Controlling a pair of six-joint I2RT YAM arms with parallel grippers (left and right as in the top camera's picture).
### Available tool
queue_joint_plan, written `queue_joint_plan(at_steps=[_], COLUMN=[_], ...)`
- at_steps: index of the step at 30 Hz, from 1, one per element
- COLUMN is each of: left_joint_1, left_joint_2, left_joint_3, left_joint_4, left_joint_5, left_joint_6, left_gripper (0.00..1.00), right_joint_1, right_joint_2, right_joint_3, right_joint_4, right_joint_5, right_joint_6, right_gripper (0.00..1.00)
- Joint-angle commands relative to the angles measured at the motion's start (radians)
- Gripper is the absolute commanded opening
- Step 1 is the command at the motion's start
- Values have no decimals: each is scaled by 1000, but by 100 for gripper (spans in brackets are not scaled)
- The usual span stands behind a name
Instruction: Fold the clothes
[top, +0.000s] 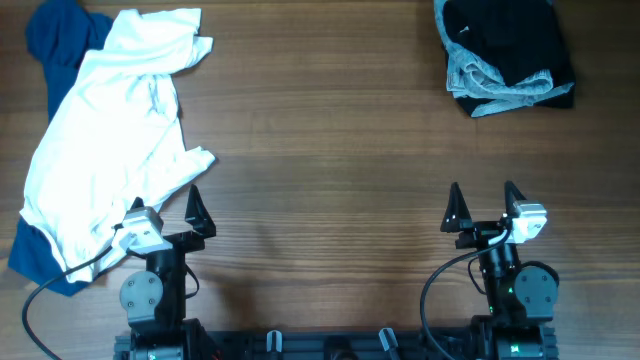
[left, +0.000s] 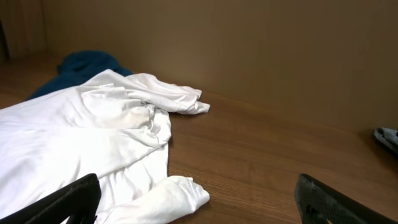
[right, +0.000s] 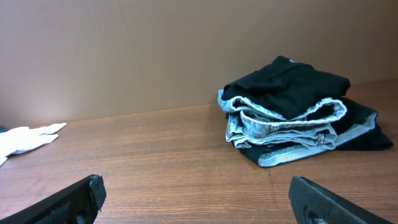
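White shirt (top: 110, 140) lies crumpled at the left of the overhead frame, over a blue garment (top: 58, 40). Folded black clothes (top: 508, 48) sit upper right. Well above the wooden table (top: 330, 150), the left gripper (top: 166, 212) and right gripper (top: 484, 205) spread wide, holding nothing.

A crumpled white shirt (top: 110, 150) lies left on the brown wooden table (top: 330, 130), overlapping a blue garment (top: 58, 40); folded black-and-grey clothes (top: 505, 45) sit back right.
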Motion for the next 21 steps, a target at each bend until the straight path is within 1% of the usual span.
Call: queue_joint_plan(at_steps=[1,21], left_joint_1=[-5,-5], left_joint_2=[2,2], left_joint_3=[-2,-2], left_joint_4=[-7,-7], left_joint_5=[16,16], left_joint_6=[13,13], left_gripper=[100,100], right_joint_1=[6,6], right_joint_2=[-4,-4], right_joint_3=[-1,-1], right_joint_4=[3,3], right_joint_5=[11,11], right_joint_6=[-13,-13], right_gripper=[100,100])
